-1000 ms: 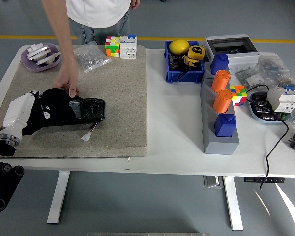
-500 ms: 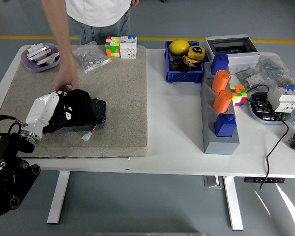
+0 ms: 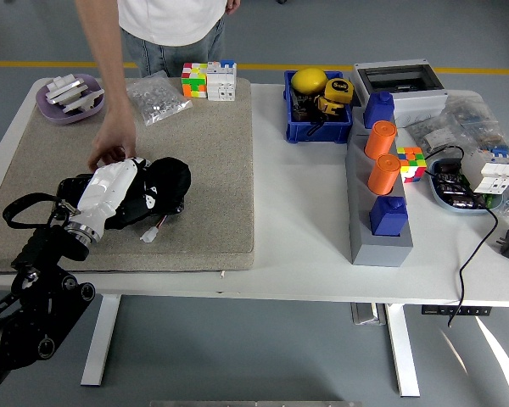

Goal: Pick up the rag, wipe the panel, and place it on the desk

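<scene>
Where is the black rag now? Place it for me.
In the head view the black rag lies near the middle of the beige mat, over the panel, under the robot's left hand, beside the person's hand.

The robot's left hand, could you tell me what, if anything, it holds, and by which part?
The left hand presses a black rag onto the panel; which part it grips cannot be told.

White table [image 3: 305,246]: beige mat [image 3: 212,170] under left hand [image 3: 119,191]; blue bin [image 3: 316,123], grey rack [image 3: 377,225], grey box [image 3: 399,80] far right.
</scene>
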You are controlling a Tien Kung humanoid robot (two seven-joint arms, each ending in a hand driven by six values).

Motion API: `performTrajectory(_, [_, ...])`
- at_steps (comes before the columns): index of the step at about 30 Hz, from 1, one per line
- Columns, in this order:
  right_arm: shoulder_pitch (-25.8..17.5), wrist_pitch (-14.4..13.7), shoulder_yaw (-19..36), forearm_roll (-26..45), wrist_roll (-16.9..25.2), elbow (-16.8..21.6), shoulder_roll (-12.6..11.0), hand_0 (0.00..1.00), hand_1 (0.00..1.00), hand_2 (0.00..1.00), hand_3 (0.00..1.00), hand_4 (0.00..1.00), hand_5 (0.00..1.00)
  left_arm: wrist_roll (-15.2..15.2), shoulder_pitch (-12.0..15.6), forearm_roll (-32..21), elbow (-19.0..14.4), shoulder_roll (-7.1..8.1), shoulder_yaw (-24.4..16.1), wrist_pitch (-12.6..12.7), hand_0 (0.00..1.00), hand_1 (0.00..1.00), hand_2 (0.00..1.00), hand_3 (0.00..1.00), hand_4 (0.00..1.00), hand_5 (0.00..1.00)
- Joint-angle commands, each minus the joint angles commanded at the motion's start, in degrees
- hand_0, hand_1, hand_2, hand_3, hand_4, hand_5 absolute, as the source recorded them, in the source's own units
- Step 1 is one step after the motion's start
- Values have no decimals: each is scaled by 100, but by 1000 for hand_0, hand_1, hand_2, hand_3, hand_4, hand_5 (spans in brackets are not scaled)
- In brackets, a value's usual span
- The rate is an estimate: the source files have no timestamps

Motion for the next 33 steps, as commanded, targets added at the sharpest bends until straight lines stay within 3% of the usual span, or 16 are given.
performTrajectory(7, [7, 19, 24, -25, 3, 0, 3, 764, 649, 678, 585, 998, 492, 49, -58, 52, -37, -59, 184, -10, 248, 238, 734, 485, 2, 2])
performTrajectory(13, [6, 25, 37, -44, 5, 0, 7, 763, 648, 680, 585, 998, 494, 54, -51, 80, 15, -43, 90, 7, 247, 239, 732, 484, 2, 2])
performTrajectory(33, [-7, 50, 172, -171, 19, 0, -22, 762, 644, 682, 590, 998, 497, 112, 109, 393, 346, 165, -756, 70, 247, 238, 723, 483, 2, 2])
